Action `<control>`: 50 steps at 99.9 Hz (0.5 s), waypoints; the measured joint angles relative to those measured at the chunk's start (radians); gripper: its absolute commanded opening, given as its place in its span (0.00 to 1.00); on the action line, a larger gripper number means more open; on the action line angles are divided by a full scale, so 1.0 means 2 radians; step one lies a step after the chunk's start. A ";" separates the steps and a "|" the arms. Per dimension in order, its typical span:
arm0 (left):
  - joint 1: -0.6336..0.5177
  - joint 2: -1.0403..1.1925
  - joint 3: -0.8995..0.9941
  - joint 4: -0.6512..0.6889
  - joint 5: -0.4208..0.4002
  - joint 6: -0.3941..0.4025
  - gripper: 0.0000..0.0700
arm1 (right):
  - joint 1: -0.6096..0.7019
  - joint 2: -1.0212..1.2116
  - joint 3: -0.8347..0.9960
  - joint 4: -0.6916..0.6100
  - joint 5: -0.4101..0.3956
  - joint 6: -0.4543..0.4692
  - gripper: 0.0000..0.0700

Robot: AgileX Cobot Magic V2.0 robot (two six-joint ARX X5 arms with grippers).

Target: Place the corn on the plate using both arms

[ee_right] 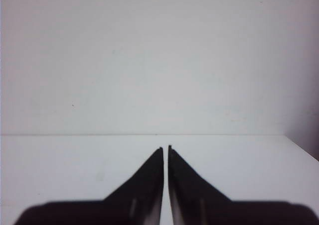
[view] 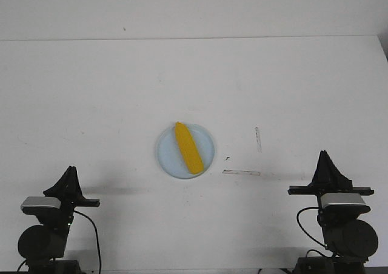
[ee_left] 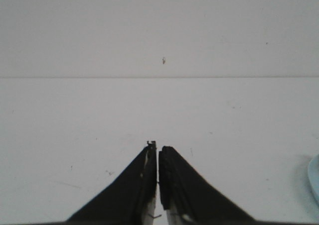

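Note:
The yellow-orange corn (view: 188, 148) lies on the pale light-blue plate (view: 167, 157) at the middle of the white table, its tip pointing away from me. My left gripper (view: 69, 172) is shut and empty at the near left, well apart from the plate. My right gripper (view: 324, 157) is shut and empty at the near right. In the left wrist view the left gripper (ee_left: 158, 146) has its jaws together, and a sliver of the plate (ee_left: 315, 177) shows at the edge. In the right wrist view the right gripper (ee_right: 165, 148) is shut over bare table.
Two thin dark marks (view: 241, 172) lie on the table right of the plate. The table's far edge meets a white wall (view: 194, 10). The table's right edge (view: 382, 50) shows at the far right.

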 measured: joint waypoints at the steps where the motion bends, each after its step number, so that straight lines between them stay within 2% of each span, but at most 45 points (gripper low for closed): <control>1: 0.001 -0.002 -0.003 0.000 0.000 0.000 0.00 | 0.000 0.000 0.000 0.000 0.000 0.000 0.02; 26: 0.004 -0.037 -0.061 0.024 0.000 0.000 0.00 | 0.000 0.000 0.000 0.000 0.000 0.000 0.02; 50: 0.004 -0.038 -0.063 0.002 0.000 0.000 0.00 | 0.000 0.000 0.000 0.000 0.000 0.000 0.02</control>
